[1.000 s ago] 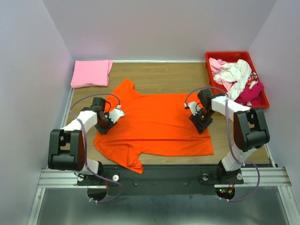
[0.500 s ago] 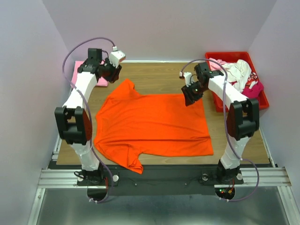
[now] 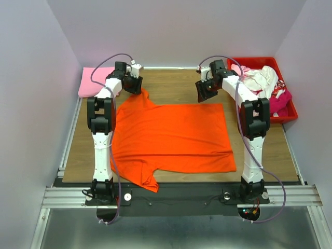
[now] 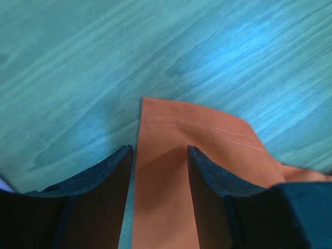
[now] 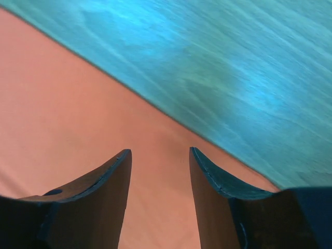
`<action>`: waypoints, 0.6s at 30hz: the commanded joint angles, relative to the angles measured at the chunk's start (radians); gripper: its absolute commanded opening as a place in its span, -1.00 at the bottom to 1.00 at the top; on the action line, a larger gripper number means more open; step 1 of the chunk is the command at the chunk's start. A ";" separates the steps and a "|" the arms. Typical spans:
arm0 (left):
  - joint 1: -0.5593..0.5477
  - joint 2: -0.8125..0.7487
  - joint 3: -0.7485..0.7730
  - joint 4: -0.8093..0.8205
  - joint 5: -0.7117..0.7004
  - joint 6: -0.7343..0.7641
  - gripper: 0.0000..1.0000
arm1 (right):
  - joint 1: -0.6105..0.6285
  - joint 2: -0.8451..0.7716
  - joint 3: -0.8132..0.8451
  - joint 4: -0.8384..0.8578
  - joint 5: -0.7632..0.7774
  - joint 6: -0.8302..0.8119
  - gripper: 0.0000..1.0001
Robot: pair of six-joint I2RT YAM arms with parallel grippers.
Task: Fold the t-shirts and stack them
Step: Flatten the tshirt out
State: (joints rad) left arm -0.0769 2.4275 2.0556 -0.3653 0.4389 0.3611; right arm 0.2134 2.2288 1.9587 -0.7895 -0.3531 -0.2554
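Both stood spread: our left gripper (image 4: 158, 148) above the sleeve hem (image 4: 199, 128), our right gripper (image 5: 160, 150) above the far edge of the orange t-shirt (image 3: 171, 137), which lay flat at the centre of the table (image 3: 176, 87). We judged folding was about to begin; next, both must pinch cloth.

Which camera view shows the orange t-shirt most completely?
The top external view: nearly the whole orange t-shirt lies spread out there. The left wrist view shows only its stitched sleeve hem, the right wrist view only one straight edge.
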 commanded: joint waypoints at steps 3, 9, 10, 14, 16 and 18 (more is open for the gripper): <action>-0.003 -0.018 0.069 0.052 -0.008 -0.024 0.16 | -0.080 0.012 0.042 0.044 0.095 -0.016 0.10; -0.011 0.021 0.107 0.048 -0.020 -0.007 0.16 | -0.134 0.006 -0.007 0.042 0.137 -0.062 0.13; -0.012 0.028 0.113 0.042 -0.020 -0.005 0.16 | -0.135 0.008 -0.012 0.042 0.149 -0.065 0.16; -0.026 0.048 0.130 0.032 -0.023 0.004 0.16 | -0.155 0.014 -0.032 0.042 0.154 -0.077 0.16; -0.032 0.051 0.133 0.032 -0.029 0.007 0.16 | -0.166 0.012 -0.050 0.044 0.152 -0.087 0.15; -0.038 0.056 0.135 0.032 -0.032 0.009 0.16 | -0.170 0.017 -0.061 0.042 0.154 -0.094 0.13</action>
State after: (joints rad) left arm -0.0982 2.4916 2.1384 -0.3347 0.4099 0.3573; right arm 0.0517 2.2456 1.9156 -0.7753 -0.2123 -0.3202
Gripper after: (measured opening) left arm 0.582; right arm 0.576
